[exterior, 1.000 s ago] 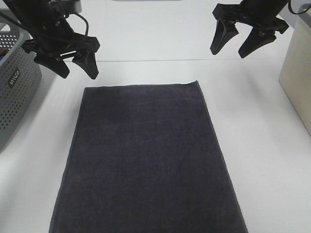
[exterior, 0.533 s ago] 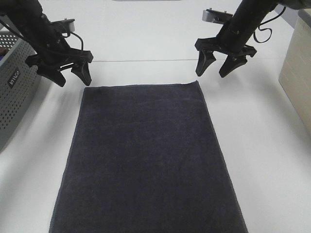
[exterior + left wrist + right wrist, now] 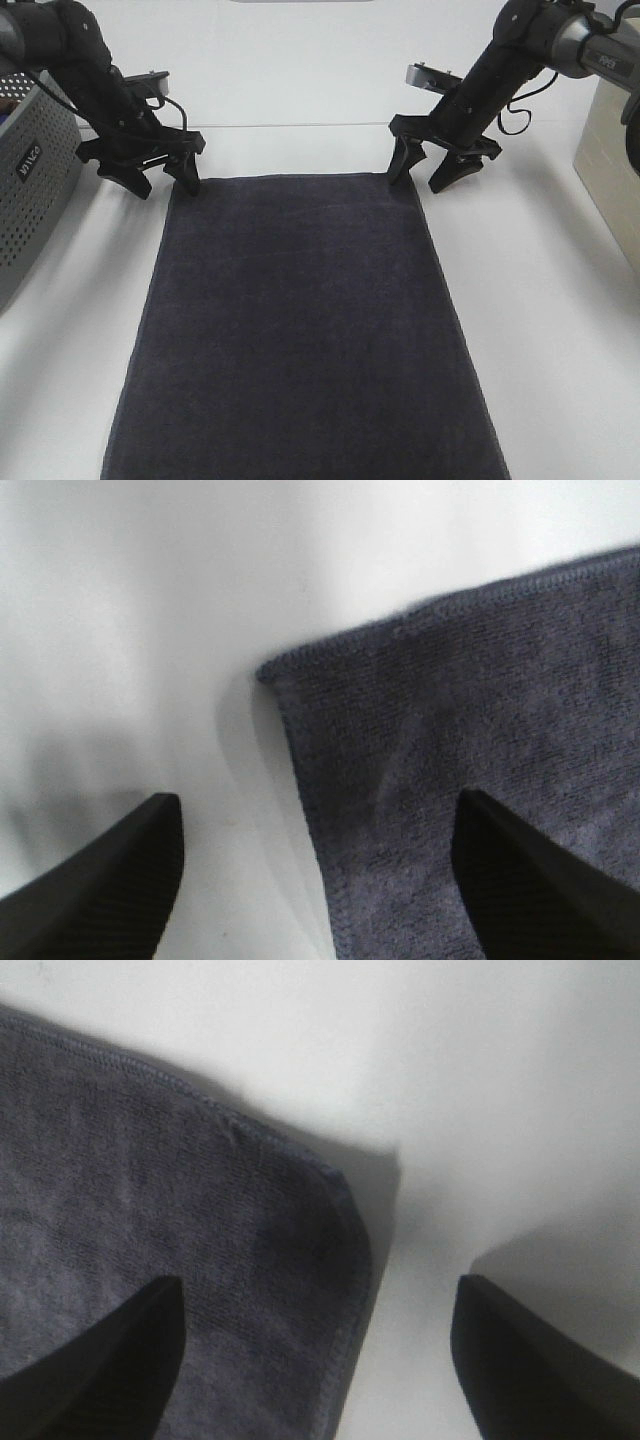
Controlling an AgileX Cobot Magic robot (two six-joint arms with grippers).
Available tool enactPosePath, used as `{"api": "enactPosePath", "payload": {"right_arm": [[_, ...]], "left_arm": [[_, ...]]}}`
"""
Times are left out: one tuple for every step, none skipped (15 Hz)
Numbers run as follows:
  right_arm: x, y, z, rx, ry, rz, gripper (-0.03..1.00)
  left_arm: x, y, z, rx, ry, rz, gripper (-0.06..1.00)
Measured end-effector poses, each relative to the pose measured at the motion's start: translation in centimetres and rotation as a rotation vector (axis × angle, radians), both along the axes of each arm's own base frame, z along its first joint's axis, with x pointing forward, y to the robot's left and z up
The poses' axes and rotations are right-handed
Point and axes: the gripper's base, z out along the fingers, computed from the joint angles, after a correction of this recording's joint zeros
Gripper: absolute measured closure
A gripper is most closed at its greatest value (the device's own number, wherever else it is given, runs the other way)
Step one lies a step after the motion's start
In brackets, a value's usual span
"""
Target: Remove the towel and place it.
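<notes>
The dark charcoal towel (image 3: 300,320) lies flat on the white table (image 3: 560,330), a long rectangle reaching the front edge of the view. My left gripper (image 3: 165,187) is open, low at the towel's far left corner, one finger on each side of it. The left wrist view shows that hemmed corner (image 3: 275,670) between the open fingers (image 3: 100,880). My right gripper (image 3: 416,184) is open, low at the far right corner, straddling it. The right wrist view shows that corner (image 3: 345,1195) between the open fingers (image 3: 530,1360). Neither gripper holds the cloth.
A grey perforated plastic basket (image 3: 25,190) stands at the left edge, close to my left arm. A beige box (image 3: 612,150) stands at the right edge. Bare white table lies on both sides of the towel and behind it.
Both grippers have come down and inward from above the table to the towel's two far corners. The towel has not moved.
</notes>
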Motion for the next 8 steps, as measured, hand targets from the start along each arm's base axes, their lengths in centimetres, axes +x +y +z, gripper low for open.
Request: {"api": "enactPosePath", "payload": {"right_arm": [[0.10,-0.37,-0.22,0.031,0.008,-0.017,0.24],[0.22,-0.75,-0.32,0.047,0.006,-0.022,0.24],[0.24,-0.83,-0.33,0.056,0.003,-0.016,0.24],[0.26,-0.81,-0.48,0.065,0.006,-0.018,0.24],[0.27,-0.79,-0.47,0.067,0.005,-0.018,0.24],[0.27,-0.78,-0.46,0.069,0.005,-0.018,0.24],[0.27,-0.77,-0.46,0.070,0.005,-0.018,0.24],[0.27,-0.77,-0.46,0.070,0.005,-0.018,0.24]], "left_arm": [[0.07,-0.08,-0.25,-0.010,-0.002,0.005,0.24],[0.21,-0.15,-0.36,-0.018,-0.009,0.010,0.24],[0.29,-0.19,-0.42,-0.022,-0.013,0.012,0.24],[0.33,-0.21,-0.49,-0.025,-0.014,0.013,0.24],[0.35,-0.22,-0.48,-0.028,-0.013,0.021,0.24],[0.36,-0.22,-0.48,-0.031,-0.010,0.034,0.24],[0.36,-0.22,-0.48,-0.032,-0.008,0.040,0.24],[0.36,-0.23,-0.48,-0.034,-0.007,0.045,0.24]]}}
